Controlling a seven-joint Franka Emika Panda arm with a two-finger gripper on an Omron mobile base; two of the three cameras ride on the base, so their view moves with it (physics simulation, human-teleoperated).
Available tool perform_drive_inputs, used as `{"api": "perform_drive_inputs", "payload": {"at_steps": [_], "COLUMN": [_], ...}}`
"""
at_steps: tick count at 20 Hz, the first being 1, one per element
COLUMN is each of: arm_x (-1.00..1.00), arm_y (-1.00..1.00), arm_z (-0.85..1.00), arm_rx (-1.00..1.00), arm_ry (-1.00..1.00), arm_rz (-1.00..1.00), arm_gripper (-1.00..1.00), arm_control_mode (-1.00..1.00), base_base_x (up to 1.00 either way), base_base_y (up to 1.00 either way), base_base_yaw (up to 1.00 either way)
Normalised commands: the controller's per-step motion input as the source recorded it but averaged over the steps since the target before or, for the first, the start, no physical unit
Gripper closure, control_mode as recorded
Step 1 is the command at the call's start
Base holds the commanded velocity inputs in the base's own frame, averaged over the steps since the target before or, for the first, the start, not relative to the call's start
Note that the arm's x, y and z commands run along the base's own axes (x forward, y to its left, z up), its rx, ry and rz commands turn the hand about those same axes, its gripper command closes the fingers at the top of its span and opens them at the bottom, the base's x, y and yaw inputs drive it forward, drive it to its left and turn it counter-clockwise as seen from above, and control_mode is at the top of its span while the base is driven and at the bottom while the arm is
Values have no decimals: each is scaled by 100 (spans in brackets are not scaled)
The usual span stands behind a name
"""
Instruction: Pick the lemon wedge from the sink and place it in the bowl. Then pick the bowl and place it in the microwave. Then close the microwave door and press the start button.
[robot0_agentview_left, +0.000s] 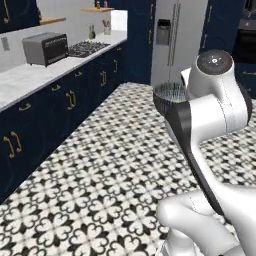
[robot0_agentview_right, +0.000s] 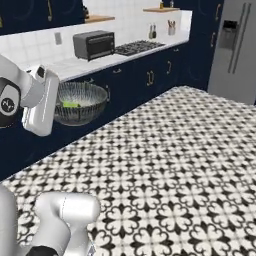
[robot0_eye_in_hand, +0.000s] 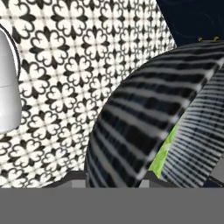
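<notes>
Lemon wedge (robot0_agentview_right: 70, 104) lies inside the bowl (robot0_agentview_right: 80, 102), so that first step looks finished. The bowl hangs in the air above the patterned floor (robot0_agentview_right: 175, 165), carried at the end of the white arm (robot0_agentview_left: 210, 105), out in front of the long bench (robot0_agentview_right: 100, 60). The pincer (robot0_eye_in_hand: 111, 177) seems clamped on the bowl's rim, one tip on each side of the wall. Left to do: bowl into microwave, door shut, start pressed. I can read no writing or brand anywhere.
</notes>
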Motion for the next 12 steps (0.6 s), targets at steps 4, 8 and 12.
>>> {"api": "perform_drive_inputs", "payload": {"at_steps": [4,8,12], "arm_x": [0,0,0], "arm_y": [0,0,0], "arm_z": [0,0,0], "arm_rx": [0,0,0], "arm_ry": [0,0,0], "arm_rz": [0,0,0], "arm_gripper": [100,100,100], "arm_control_mode": [100,100,100], "base_base_x": [0,3,58], "base_base_y": [-1,-9,-32], "base_base_yaw": [-84,-77,-48]}}
